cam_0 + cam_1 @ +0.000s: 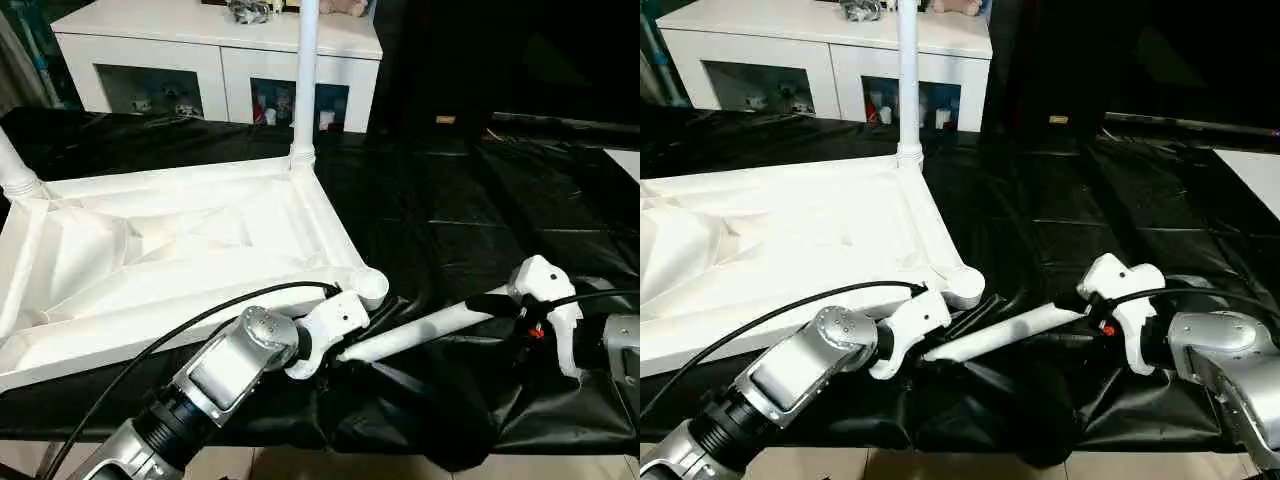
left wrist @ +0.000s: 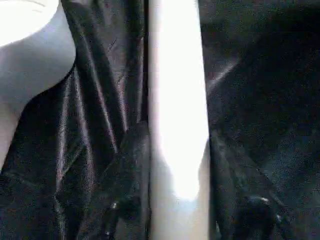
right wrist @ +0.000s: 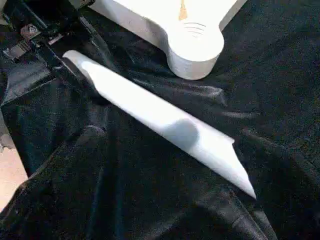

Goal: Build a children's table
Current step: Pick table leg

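Lying upside down on the black-covered counter point(image 1: 480, 200), the white tabletop point(image 1: 150, 250) shows its ribbed underside, with two legs already standing in its far corner sockets: one upright leg point(image 1: 307, 70) at the far right corner and a second leg point(image 1: 15, 170) at the far left, cut off by the picture edge. A third leg point(image 1: 1005, 330) lies loose on the black cover, just beside the near right corner socket point(image 1: 965, 285), which holds no leg. The left claw point(image 1: 940, 352) sits at one end of this lying leg, its two black fingers point(image 2: 127, 190) close on either side of the tube; whether they press it or have let go cannot be told. The right claw point(image 1: 500, 305) stands at the leg's other end, spread wide and gripping nothing. Behind the counter stands one white cabinet point(image 1: 215, 50) with glass doors.
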Robot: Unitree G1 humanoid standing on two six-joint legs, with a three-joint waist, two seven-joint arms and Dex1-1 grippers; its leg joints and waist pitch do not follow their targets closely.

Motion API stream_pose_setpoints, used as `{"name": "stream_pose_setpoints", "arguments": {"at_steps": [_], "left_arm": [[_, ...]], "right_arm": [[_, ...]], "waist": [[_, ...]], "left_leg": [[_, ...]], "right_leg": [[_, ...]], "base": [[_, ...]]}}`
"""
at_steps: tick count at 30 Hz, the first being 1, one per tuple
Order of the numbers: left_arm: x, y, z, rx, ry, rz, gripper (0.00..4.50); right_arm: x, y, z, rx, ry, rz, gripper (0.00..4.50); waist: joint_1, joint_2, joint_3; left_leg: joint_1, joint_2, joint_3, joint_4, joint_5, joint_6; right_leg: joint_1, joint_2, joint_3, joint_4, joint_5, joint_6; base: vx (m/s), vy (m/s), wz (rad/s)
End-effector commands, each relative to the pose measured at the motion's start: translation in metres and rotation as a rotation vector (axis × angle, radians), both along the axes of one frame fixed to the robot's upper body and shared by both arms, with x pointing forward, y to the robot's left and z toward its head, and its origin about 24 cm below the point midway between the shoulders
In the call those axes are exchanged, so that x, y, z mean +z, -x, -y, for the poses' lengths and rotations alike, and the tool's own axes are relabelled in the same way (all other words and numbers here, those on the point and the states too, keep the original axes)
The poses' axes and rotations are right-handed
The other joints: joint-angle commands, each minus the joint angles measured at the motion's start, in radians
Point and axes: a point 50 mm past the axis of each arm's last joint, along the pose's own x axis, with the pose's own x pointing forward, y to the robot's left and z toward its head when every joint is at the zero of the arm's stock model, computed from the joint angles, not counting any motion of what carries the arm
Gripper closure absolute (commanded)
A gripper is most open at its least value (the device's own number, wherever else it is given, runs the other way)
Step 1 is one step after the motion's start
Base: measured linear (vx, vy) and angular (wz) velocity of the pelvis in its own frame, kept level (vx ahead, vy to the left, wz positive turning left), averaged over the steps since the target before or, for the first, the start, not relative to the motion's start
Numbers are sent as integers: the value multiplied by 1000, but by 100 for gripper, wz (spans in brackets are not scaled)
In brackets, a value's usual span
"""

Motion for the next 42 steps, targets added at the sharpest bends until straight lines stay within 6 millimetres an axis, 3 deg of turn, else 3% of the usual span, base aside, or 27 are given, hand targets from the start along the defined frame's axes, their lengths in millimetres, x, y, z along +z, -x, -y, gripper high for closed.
{"name": "stream_pose_setpoints", "arguments": {"at_steps": [1, 6, 8, 10, 13, 15, 17, 19, 22, 25, 28, 32, 34, 41, 42], "left_arm": [[-6, 0, -8, 22, -33, -26, 307], [2, -1, -8, -3, 14, -18, 310], [16, -3, -10, -22, 51, 1, 310], [33, -6, -14, -47, 89, 24, 310], [54, -11, -20, -64, 129, 45, 310], [69, -17, -27, -76, 136, 65, 310], [79, -22, -35, -86, 130, 79, 310], [88, -26, -40, -87, 125, 90, 310], [92, -29, -45, -88, 122, 94, 310], [94, -27, -49, -114, 92, 92, 310], [97, -26, -50, -128, 89, 89, 310], [103, -27, -52, -143, 79, 104, 310], [107, -27, -53, -147, 75, 114, 310], [124, -24, -52, -193, 104, 138, 310], [126, -24, -52, -205, 101, 141, 310]], "right_arm": [[3, -1, 4, -2, 21, 13, 0], [14, -9, 8, -29, -13, 99, 0], [29, -18, 15, -66, -21, 197, 0], [41, -24, 23, -89, -22, 259, 0], [53, -28, 29, -114, -42, 339, 0], [58, -27, 31, -57, 51, 377, 0], [59, -24, 32, 0, 134, 388, 0], [61, -21, 34, 62, 207, 381, 0], [58, -19, 37, 113, 327, 362, 0], [56, -32, 42, 175, 562, 506, 0], [51, -42, 49, 172, 680, 560, 0], [37, -44, 55, 202, 739, 501, 0], [30, -43, 57, 213, 752, 468, 0], [3, -44, 67, 248, 794, 419, 0], [2, -46, 68, 234, 792, 429, 19]], "waist": [[3, -10, -38], [6, -5, -42], [6, 1, -45], [7, -1, -46], [13, 5, -46], [17, 6, -47], [20, 6, -45], [24, 4, -45], [24, 3, -43], [21, 3, -39], [16, 1, -39], [12, -6, -39], [11, -2, -37], [3, -2, -41], [2, -2, -40]], "left_leg": [[-1, -8, 3, -73, -357, 48], [-2, -4, 4, -76, -338, 48], [-3, -3, 4, -77, -319, 48], [-2, -2, 6, -76, -298, 49], [3, -2, 11, -73, -258, 53], [8, -1, 14, -71, -241, 53], [5, -1, 15, -71, -221, 57], [4, -2, 16, -68, -215, 62], [2, -2, 16, -68, -205, 67], [1, -4, 17, -69, -228, 50], [2, -7, 17, -66, -245, 42], [2, -6, 17, -62, -266, 51], [1, -5, 16, -63, -274, 55], [-2, -6, 18, -59, -252, 61], [-3, -6, 18, -58, -250, 63]], "right_leg": [[36, -29, 11, -99, -571, -24], [40, -30, 16, -89, -500, -54], [43, -30, 19, -82, -454, -73], [45, -29, 20, -74, -411, -97], [48, -26, 24, -63, -335, -145], [49, -24, 26, -58, -288, -164], [53, -21, 27, -50, -243, -182], [57, -24, 29, -48, -256, -179], [57, -26, 30, -49, -272, -172], [51, -29, 28, -55, -350, -153], [49, -30, 28, -57, -394, -141], [47, -26, 29, -56, -414, -135], [47, -25, 28, -55, -413, -137], [51, -23, 29, -46, -336, -180], [51, -22, 29, -45, -331, -184]], "base": [[0, 0, 0], [0, 0, 0], [0, 0, 0], [0, 0, 0], [0, 0, 0], [0, 0, 0], [0, 0, 0], [0, 0, 0], [0, 0, 0], [0, 0, 0], [0, 0, 0], [0, 0, 0], [0, 0, 0], [0, 0, 0], [0, 0, 0]]}}
